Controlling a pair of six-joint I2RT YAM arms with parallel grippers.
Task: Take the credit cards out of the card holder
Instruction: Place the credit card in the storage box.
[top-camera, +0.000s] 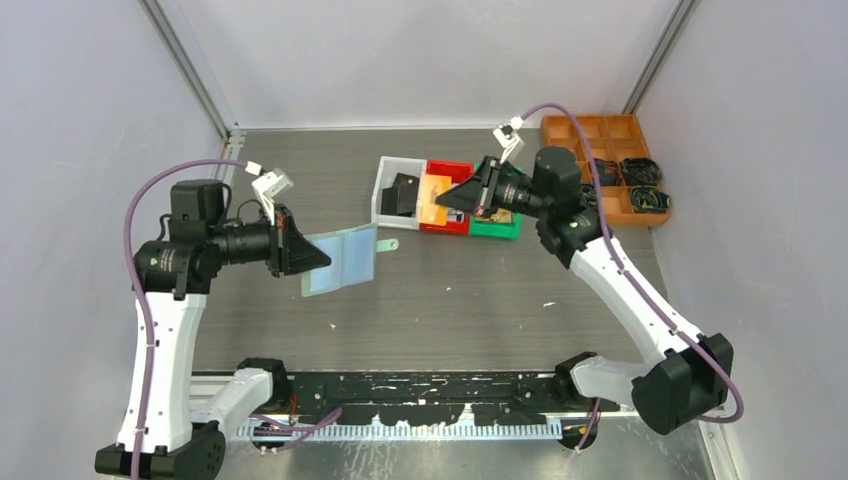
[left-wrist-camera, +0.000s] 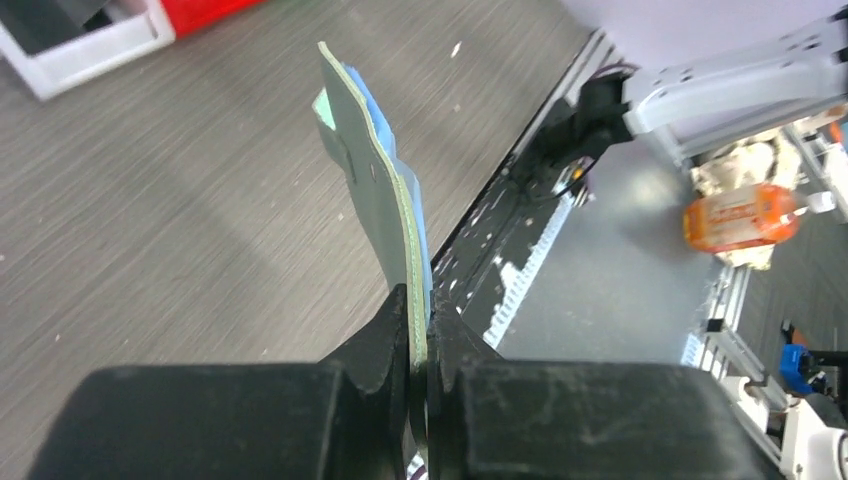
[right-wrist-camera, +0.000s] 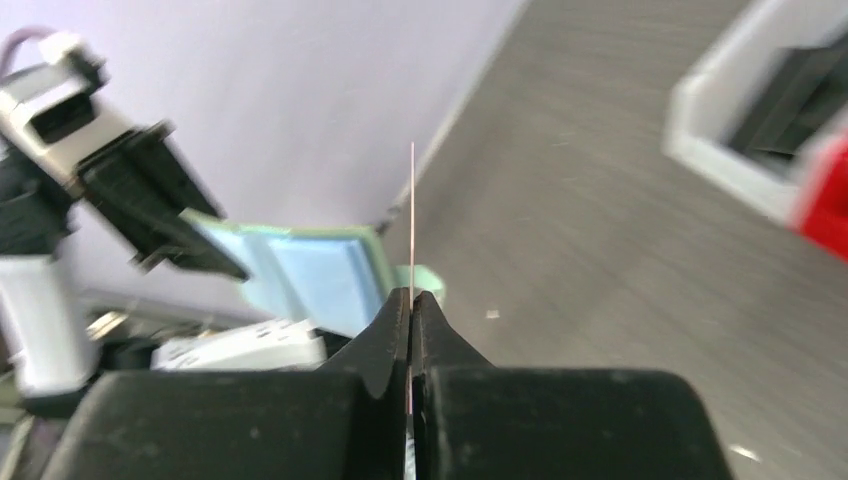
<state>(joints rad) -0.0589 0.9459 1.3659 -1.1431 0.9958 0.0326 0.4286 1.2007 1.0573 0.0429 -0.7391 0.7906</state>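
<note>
Left fingers (left-wrist-camera: 378, 345) are clamped on the edge of the soft, floppy mint holder (top-camera: 340, 260), which hangs open above the ribbed grey surface (top-camera: 450, 300). Right fingers (right-wrist-camera: 385, 345) pinch one stiff, wafer-thin card (right-wrist-camera: 412, 220) by the plastic bins (top-camera: 385, 195). I'd lower the card flat before letting go, and hold the holder level in case more remain.

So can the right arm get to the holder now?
Probably yes, nothing stands between them: the left gripper holds the holder up in the open. But the right gripper is shut on a card, so it couldn't grab more.
</note>
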